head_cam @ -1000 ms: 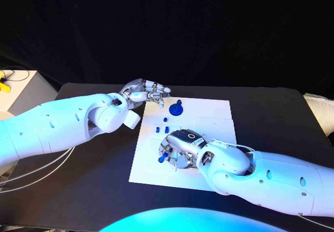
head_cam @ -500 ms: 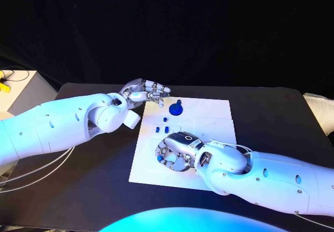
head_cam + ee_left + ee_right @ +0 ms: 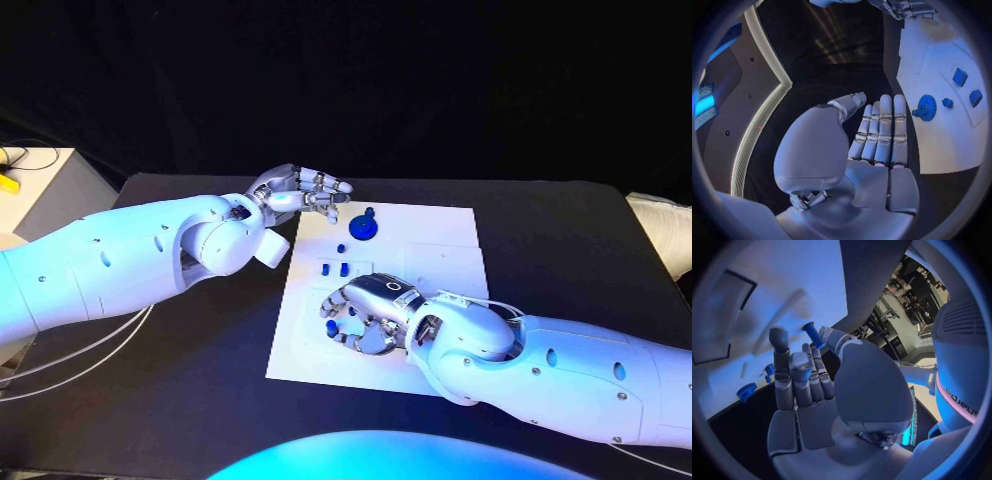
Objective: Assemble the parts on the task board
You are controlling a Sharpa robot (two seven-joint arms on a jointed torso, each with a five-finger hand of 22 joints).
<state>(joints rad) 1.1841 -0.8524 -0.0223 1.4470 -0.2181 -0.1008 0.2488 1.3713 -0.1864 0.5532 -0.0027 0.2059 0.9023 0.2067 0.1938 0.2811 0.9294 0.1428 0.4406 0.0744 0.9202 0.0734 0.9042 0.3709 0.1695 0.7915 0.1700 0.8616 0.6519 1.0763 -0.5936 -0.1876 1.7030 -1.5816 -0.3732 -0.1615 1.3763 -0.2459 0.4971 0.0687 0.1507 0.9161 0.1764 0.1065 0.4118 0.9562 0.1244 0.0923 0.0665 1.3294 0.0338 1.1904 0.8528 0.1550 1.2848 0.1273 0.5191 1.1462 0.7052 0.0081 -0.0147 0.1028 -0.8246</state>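
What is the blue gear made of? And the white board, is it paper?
The blue gear looks like matte moulded plastic: even colour, no metal glint. The white board looks like a thin, stiff, smooth plate, perhaps plastic; it lies flat with crisp edges, though the pictures cannot rule out card.

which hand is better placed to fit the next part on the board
Right, probably. The right hand is over the board and has just let go of a blue peg. The left hand hovers off the board's far corner, holding nothing.
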